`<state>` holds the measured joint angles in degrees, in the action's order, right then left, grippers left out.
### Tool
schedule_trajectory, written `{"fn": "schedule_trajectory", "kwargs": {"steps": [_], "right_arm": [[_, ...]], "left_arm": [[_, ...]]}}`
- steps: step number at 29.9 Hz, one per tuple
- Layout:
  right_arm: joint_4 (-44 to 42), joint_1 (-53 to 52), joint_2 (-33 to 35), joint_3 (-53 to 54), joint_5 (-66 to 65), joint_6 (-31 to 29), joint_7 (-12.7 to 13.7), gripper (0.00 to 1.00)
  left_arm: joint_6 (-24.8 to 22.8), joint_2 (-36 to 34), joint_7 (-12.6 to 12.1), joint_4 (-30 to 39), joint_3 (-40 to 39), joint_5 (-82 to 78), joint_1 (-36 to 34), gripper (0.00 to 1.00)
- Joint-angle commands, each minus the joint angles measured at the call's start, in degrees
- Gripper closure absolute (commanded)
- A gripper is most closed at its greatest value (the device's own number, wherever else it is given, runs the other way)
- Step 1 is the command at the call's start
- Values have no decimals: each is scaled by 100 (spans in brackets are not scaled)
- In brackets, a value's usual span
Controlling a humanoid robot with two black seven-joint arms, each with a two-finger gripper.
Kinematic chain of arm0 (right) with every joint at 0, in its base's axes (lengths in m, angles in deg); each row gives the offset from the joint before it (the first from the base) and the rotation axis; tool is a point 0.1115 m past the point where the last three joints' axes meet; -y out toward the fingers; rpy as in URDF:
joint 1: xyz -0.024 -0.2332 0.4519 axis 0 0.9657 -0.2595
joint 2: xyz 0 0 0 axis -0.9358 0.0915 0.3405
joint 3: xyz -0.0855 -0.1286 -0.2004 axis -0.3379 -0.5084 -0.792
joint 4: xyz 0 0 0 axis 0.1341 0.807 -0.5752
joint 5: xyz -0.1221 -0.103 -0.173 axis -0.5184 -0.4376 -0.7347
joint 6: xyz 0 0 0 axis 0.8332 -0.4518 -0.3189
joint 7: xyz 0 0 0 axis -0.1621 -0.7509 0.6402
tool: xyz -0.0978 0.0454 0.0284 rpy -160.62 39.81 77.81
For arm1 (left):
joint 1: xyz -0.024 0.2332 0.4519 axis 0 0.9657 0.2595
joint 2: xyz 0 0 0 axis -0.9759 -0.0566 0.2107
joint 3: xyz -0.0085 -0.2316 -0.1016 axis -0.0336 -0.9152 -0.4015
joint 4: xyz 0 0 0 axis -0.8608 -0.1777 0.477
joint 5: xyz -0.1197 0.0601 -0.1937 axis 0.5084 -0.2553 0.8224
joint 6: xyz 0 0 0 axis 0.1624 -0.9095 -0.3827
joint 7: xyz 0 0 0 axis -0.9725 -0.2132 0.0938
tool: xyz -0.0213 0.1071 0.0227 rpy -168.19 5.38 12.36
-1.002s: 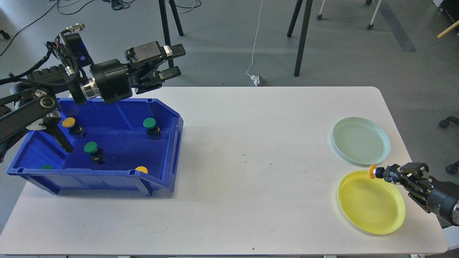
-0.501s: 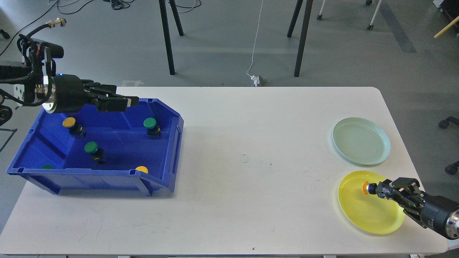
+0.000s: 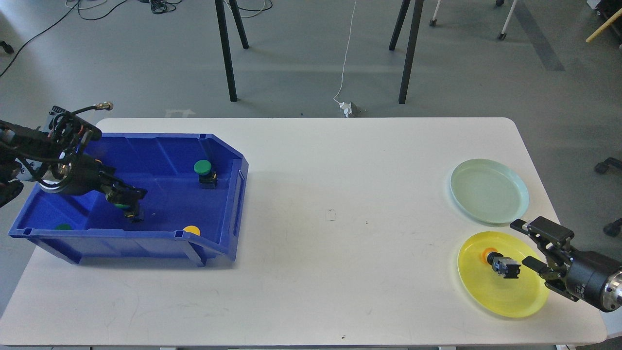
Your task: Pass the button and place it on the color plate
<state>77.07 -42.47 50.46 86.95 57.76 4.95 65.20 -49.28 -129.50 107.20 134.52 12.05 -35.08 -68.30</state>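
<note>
Lab: white table (image 3: 311, 253), loose floor cables (image 3: 346, 58), stand legs (image 3: 407, 48).

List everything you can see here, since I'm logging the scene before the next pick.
table: 1, white, fills the middle of the view
bin: 1, blue, left side of the table
green buttons: 3 visible in the bin, one at the back, one under the left claw, one partly hidden at the front left corner
yellow buttons in bin: 2, one at the front wall, one at the back left behind the left arm, both partly hidden
yellow plate: 1, front right of the table
orange-yellow button: 1, lying on the yellow plate
pale green plate: 1, behind the yellow plate
left claw: black, down in the bin
right claw: black, open, over the yellow plate's right edge
</note>
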Motion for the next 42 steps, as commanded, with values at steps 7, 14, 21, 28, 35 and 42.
{"fn": "schedule_trajectory", "kwargs": {"steps": [7, 14, 21, 28, 35, 42], "right_arm": [[18, 11, 72, -20, 13, -14, -56, 0], [9, 29, 125, -82, 13, -14, -153, 0], [9, 73, 186, -82, 13, -23, -170, 0], [9, 117, 195, -91, 13, -23, -250, 0], [9, 135, 195, -91, 13, -23, -258, 0], [9, 161, 195, -99, 22, -14, -276, 0]], "left_arm": [[0, 459, 0, -666, 226, 7, 41, 3], [0, 556, 0, -781, 235, 25, 50, 4], [0, 811, 0, -1080, 279, 33, 59, 7], [0, 829, 0, -1150, 287, 7, 76, 11], [0, 855, 0, -1370, 761, 60, 68, 30], [0, 890, 0, -1449, 788, 121, 59, 34]]}}
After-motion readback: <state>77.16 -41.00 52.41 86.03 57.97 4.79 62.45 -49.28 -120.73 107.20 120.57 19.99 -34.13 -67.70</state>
